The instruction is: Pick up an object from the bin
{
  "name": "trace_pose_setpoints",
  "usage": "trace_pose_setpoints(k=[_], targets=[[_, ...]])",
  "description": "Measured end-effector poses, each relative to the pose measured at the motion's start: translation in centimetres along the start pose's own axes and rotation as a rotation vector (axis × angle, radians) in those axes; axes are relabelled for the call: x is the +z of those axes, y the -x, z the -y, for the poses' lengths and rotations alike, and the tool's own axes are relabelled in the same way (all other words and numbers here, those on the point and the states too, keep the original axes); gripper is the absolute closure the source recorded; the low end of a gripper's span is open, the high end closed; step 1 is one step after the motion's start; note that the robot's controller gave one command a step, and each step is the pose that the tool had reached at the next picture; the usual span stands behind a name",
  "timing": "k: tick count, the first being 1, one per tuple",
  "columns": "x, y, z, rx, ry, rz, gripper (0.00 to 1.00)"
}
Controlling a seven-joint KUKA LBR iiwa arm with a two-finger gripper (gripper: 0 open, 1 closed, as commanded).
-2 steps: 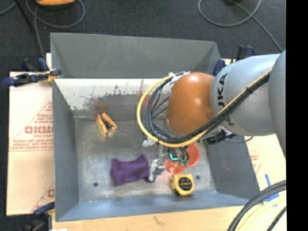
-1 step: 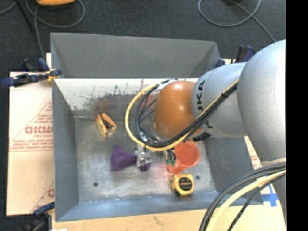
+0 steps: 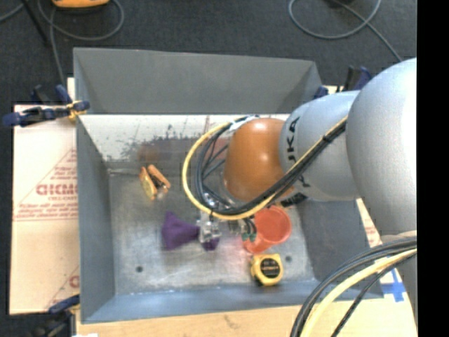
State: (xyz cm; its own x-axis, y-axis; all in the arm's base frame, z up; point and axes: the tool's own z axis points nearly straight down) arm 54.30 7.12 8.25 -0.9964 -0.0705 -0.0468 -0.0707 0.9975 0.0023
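- A yellow tape measure (image 3: pixel 267 269) lies near the bin's (image 3: pixel 95 209) front wall, toward the right.
- Just behind it sits an orange cup (image 3: pixel 272 228), partly under the robot arm.
- The gripper (image 3: pixel 209 234) is down at mid-floor, against the right end of a purple, soft-looking lump (image 3: pixel 175 232); whether its jaws are open or closed cannot be told.
- The arm's orange cover (image 3: pixel 254 159) bulks above it.
- Farther back on the left, a small tan-and-yellow object (image 3: pixel 154 182) lies well apart.
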Motion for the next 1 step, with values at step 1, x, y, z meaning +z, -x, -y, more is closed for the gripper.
trace_pose_setpoints(k=[1], targets=[[-14.78, 1.15, -1.82, -0.065, -0.001, -0.040, 1.00]])
